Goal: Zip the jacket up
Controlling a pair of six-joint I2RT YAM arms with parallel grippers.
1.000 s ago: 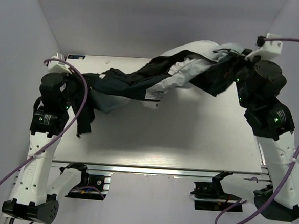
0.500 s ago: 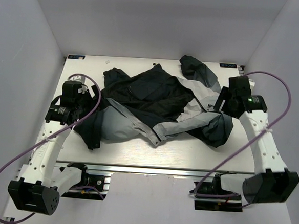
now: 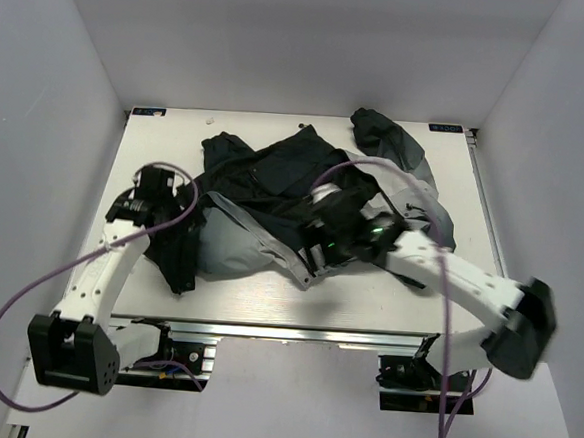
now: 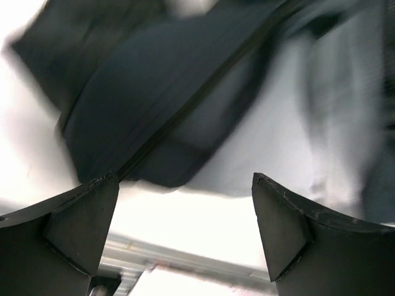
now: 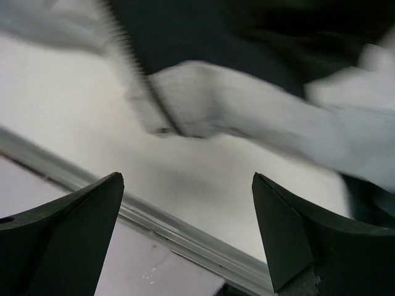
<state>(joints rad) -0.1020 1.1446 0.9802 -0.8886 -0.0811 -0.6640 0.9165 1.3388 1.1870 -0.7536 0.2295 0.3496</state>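
Jacket [image 3: 274, 193] lying crumpled on the table [image 3: 386, 306], spread from the left side across the middle to the far right corner. Its front is open, with the dark lining uppermost in the centre. Light grey panels show at the near left and along the near middle, and a darker sleeve is bunched at the far right. In the left wrist view the zipper [image 4: 203, 92] runs as a thin dark line diagonally across the blurred dark fabric. In the right wrist view a toothed zipper edge [image 5: 126, 52] borders a grey fold of the jacket [image 5: 247, 105], which ends in a corner resting on the table [image 5: 92, 129]. Right gripper [image 3: 318, 237], reaching in from the right, hangs over the near middle hem. Its fingers [image 5: 80, 222] stand wide apart and hold nothing. Left gripper [image 3: 158, 202] hangs at the jacket's left edge, above dark cloth. Its fingers [image 4: 74, 216] are likewise spread wide, with nothing between them. A metal rail [image 3: 314, 333] bounds the table's near edge. A purple cable [image 3: 25, 311] loops along each arm.
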